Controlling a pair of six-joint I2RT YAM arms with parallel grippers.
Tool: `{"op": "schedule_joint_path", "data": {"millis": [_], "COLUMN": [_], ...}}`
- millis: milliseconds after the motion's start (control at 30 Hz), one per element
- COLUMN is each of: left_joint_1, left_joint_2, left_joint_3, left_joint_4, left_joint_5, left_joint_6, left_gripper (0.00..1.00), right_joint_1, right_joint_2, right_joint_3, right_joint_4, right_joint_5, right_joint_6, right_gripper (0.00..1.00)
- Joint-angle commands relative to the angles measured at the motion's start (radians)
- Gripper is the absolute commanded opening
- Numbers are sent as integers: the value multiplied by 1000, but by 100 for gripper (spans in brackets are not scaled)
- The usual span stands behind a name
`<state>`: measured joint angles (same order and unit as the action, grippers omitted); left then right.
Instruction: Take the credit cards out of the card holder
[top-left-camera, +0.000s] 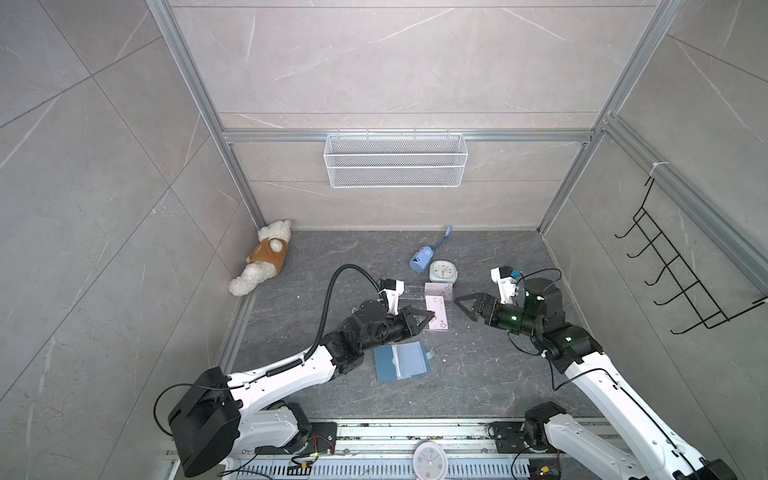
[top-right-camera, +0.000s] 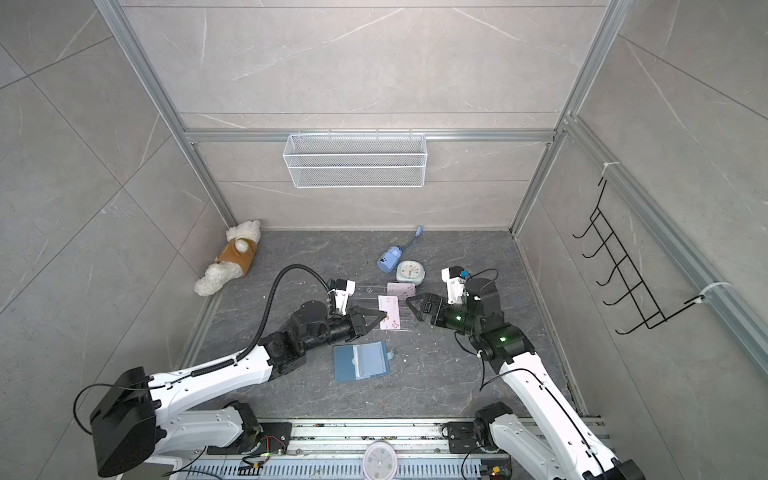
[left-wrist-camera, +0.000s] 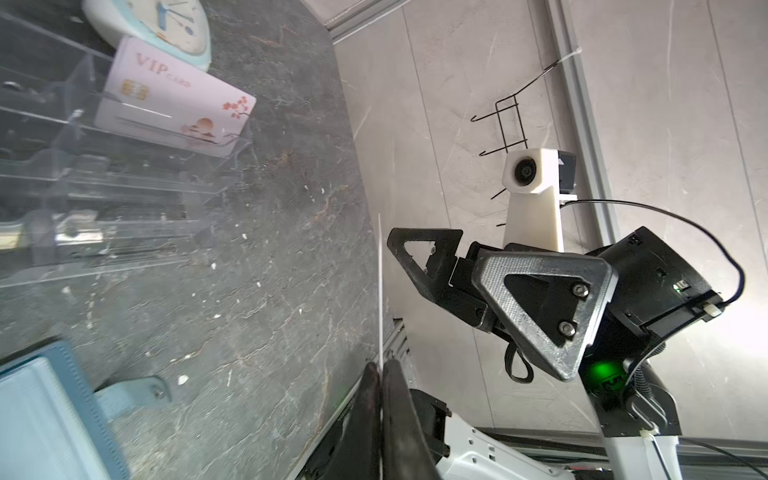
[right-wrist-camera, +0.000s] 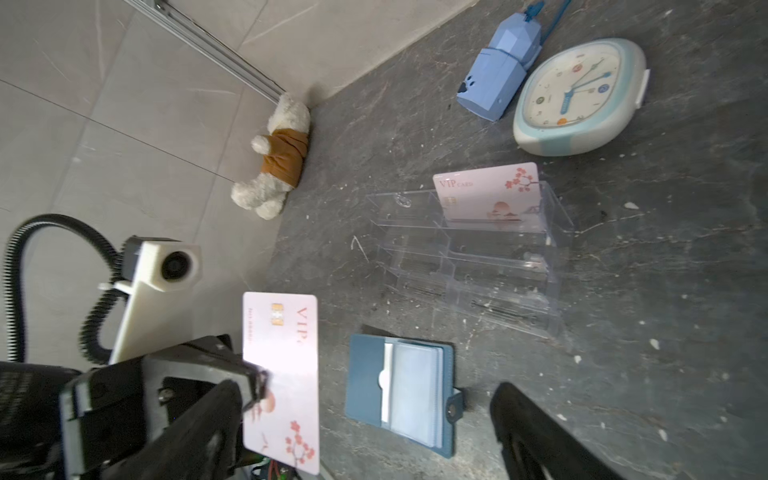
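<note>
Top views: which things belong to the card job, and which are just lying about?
Job:
- card holder
- held card, in the left pincer
- racked card
- clear rack

Lying about:
- teddy
- clock
- blue case
- wire basket
- rail clock

Dusty-blue card holder (top-left-camera: 401, 360) lying open on the desk (top-left-camera: 490, 374), clear sleeves up, snap tab out; one pink floral credit card (top-left-camera: 441, 321) pinched in the left pincer (top-left-camera: 433, 316), another card (top-left-camera: 439, 290) upright in the clear rack (right-wrist-camera: 478, 266).
</note>
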<state>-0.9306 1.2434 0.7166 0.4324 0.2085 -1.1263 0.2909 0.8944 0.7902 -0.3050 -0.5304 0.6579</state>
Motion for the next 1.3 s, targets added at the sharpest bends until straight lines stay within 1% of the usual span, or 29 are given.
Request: {"op": "schedule_joint_path", "data": {"millis": [0,100,233,300,433,567,633,833,867,967,1033,1100,1167,1267], "left_joint_1": [2,3,5,7,13,16,16,16,16,16,15,15,16,15], "left_joint_2": [26,52,90,108,146,197,213,231,232,240,246,256,267,271], "left_joint_3": [56,82,99,99,107,112,113,112,114,116,119,123,134,141], "left_joint_4": [146,179,247,287,363,464,488,511,511,508,509,510,517,504], "left_joint_5": [57,75,97,104,123,145,147,147,147,146,149,148,150,155], "left_joint_6": [-32,-54,-96,-119,-164,-220,-238,-248,-247,-248,-248,-255,-259,-257], "left_gripper": [0,0,0,0,0,0,0,0,0,0,0,0,0,0], "right_joint_1": [-55,-98,-132,-136,-138,-137,-138,-138,-137,-138,-137,-138,-139,-139], "right_joint_2": [-10,5,26,26,30,43,52,58,60,57,52,49,49,52], "right_joint_3": [-4,-24,-59,-73,-88,-124,-139,-157,-160,-170,-175,-181,-186,-190], "right_joint_4": [153,257,400,444,478,552,598,627,637,649,649,649,650,662], "right_joint_5": [-170,-240,-312,-325,-348,-366,-378,-386,-390,-398,-399,-401,-399,-403], "right_joint_6": [120,194,291,317,330,380,404,404,431,440,442,444,444,452], "right_gripper": [94,91,84,81,72,62,58,48,45,40,40,36,29,13]}}
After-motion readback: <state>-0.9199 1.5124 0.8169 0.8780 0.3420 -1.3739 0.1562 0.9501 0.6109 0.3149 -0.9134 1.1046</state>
